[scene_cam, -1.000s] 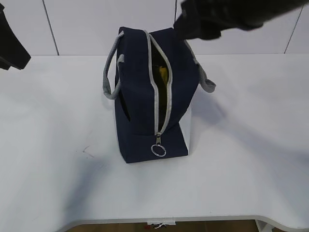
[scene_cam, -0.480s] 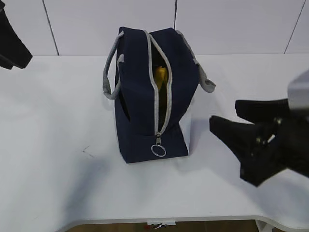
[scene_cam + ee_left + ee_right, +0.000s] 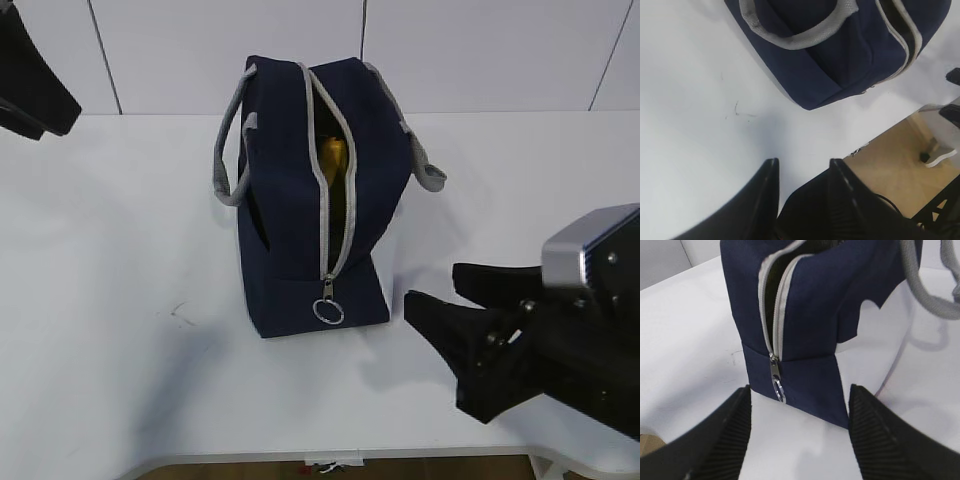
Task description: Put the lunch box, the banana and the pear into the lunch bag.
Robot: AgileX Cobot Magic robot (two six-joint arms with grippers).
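The navy lunch bag [image 3: 290, 210] stands upright mid-table with its grey zipper open along the top. A yellow-orange shape [image 3: 336, 160] shows in the slit; I cannot tell which fruit it is. The lunch box is hidden. The zipper's ring pull [image 3: 328, 310] hangs on the bag's near end, seen close up as the ring pull [image 3: 778, 385]. My right gripper [image 3: 432, 284] hovers low at the front right, open and empty, pointing at that end of the lunch bag [image 3: 805, 315]. My left gripper [image 3: 804, 162] is open and empty above bare table, left of the lunch bag [image 3: 840, 55].
Grey handles [image 3: 228, 150] droop on both sides of the bag. The left arm [image 3: 35, 90] sits at the far left edge. The table's front edge [image 3: 330, 455] is near, with floor [image 3: 900, 160] below it. A faint scratch [image 3: 180, 313] marks the tabletop.
My right gripper has dropped from above the bag to the front right of the table, then slid left toward the bag's near end. The bag has stayed put.
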